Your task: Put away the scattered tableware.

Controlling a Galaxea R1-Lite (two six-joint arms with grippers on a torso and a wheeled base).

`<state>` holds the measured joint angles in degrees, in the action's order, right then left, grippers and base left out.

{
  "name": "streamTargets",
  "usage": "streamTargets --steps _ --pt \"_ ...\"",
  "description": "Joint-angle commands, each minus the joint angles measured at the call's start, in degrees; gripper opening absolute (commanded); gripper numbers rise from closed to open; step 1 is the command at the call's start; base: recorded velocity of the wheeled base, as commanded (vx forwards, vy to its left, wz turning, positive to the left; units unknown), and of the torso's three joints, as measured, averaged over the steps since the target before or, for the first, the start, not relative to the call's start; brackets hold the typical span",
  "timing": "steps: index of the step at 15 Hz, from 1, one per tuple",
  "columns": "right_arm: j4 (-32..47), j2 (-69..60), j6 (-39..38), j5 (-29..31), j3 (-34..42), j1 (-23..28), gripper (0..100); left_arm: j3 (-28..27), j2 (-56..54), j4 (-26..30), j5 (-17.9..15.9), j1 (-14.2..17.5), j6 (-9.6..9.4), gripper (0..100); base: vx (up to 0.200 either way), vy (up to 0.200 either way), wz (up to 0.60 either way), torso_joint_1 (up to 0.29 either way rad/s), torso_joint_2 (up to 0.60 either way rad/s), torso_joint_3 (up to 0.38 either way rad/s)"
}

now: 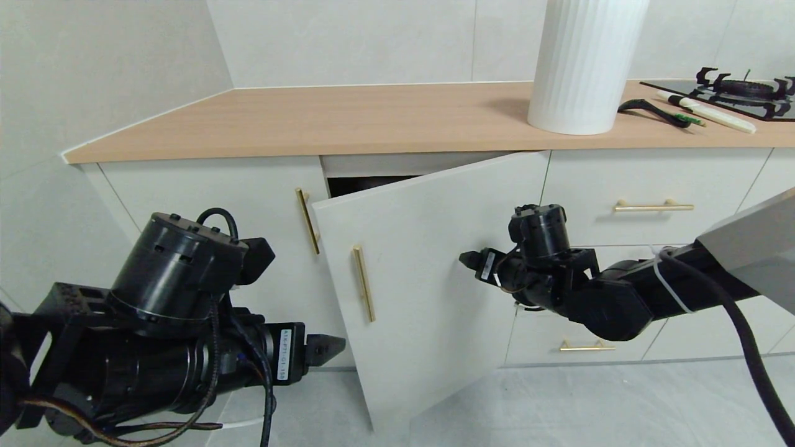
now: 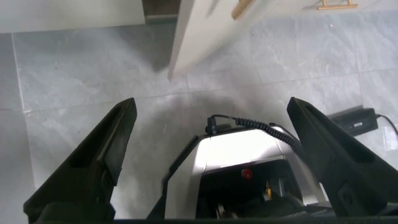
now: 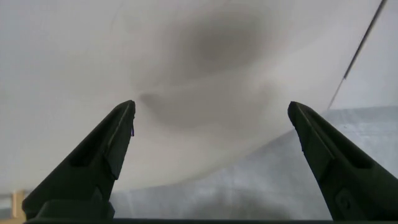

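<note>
A wooden surface (image 1: pixel 348 118) is running along white tiled walls, above white cabinets. One cabinet door (image 1: pixel 428 279) is standing half open, and the inside behind it is too dark to make out. Near the right end of the surface, a black utensil (image 1: pixel 652 110), a thin green piece (image 1: pixel 690 118) and a white utensil (image 1: pixel 714 115) are lying between a ribbed white container (image 1: pixel 581 68), whose top is cut off, and the stove (image 1: pixel 742 90). The left gripper (image 2: pixel 211 106) is hanging low over the grey floor (image 2: pixel 74 68), its fingers apart. The right gripper (image 3: pixel 211 106) is facing the open door, its fingers also apart. A label on the left arm is too small to read clearly.

Utensils (image 1: pixel 708 113) on counter (image 1: pixel 310 118) btwn vase (image 1: pixel 584 62) & stove (image 1: pixel 745 88).
</note>
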<state>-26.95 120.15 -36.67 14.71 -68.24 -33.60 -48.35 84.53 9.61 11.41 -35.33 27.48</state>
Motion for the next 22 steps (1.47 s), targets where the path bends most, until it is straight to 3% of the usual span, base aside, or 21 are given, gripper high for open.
streamTargets --steps 1,14,22 --pt "0.06 1.84 -0.68 0.75 -1.98 0.46 100 0.01 0.11 -0.03 0.02 0.08 0.03 100 0.000 0.000 0.00 0.000 0.00 0.000" --pt "-0.03 13.62 -3.94 17.54 -18.24 4.94 100 -0.08 0.20 -0.03 0.02 0.08 0.12 100 0.000 0.000 0.00 0.000 0.00 0.000" --pt "-0.03 15.55 -3.85 20.79 -20.79 5.65 100 -0.08 0.20 -0.11 0.02 0.00 0.21 100 0.000 0.000 0.00 0.000 0.00 0.000"
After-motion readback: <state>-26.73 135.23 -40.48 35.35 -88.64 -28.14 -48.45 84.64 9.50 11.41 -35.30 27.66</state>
